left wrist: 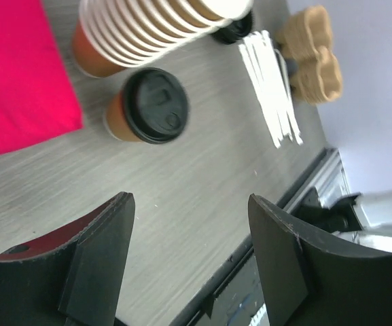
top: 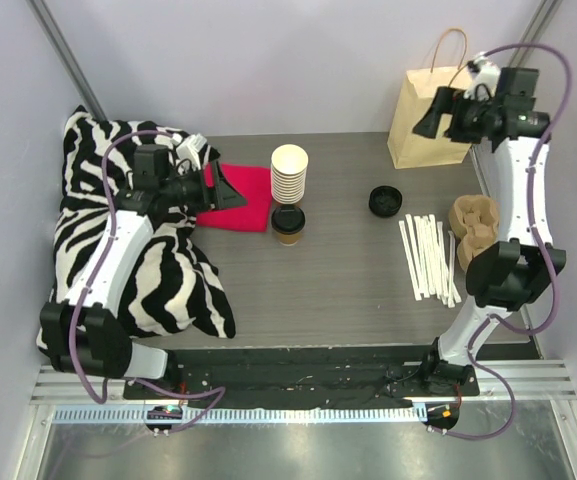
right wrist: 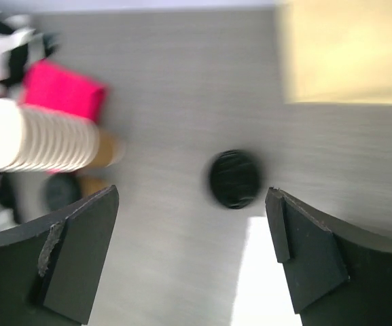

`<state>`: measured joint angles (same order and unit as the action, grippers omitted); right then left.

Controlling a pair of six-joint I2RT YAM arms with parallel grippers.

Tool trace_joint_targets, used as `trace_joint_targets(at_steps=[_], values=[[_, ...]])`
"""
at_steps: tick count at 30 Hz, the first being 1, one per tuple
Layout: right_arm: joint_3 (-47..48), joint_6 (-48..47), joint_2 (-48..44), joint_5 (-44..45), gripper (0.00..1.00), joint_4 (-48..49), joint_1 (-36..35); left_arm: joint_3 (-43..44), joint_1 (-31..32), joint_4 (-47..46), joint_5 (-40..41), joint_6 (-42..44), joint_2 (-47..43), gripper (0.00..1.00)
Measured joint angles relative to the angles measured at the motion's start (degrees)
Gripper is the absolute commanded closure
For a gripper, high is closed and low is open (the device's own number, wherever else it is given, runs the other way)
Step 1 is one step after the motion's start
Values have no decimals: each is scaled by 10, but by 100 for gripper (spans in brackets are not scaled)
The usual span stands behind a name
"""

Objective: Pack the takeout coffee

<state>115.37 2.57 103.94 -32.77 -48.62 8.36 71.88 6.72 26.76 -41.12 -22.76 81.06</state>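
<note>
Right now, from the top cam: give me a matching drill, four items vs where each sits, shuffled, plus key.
Items
1. takeout coffee
2. loose black lid
3. paper bag
4. pink cloth

Places
A. back right corner
B. just on the near side of the cup stack
C. left of the cup stack
D. open tabletop between the cup stack and the white sticks

Pairs: 1-B, 2-D, 3-A, 4-C
</note>
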Motion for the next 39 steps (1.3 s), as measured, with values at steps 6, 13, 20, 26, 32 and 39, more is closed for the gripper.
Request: trace_joint_targets(at_steps=[6, 13, 20, 26, 32, 39], values=[[84, -93, -2, 119, 0, 2, 22, -25, 0, 14, -43, 8, -55, 28], [172, -130, 42, 170, 1, 38, 11, -44, 0, 14, -59, 7, -51, 28], [183, -129, 94, 171, 5, 101, -10, -45, 0, 4, -81, -7, -27, 28], [205, -120, 155, 207, 7, 153, -60, -45, 0, -3, -89, -21, -10, 28], [219, -123, 210, 267, 8, 190, -88, -45, 0, -4, -91, -26, -9, 28], [219, -136, 228, 327, 9, 221, -83, -47, 0, -13, -90, -36, -9, 28]])
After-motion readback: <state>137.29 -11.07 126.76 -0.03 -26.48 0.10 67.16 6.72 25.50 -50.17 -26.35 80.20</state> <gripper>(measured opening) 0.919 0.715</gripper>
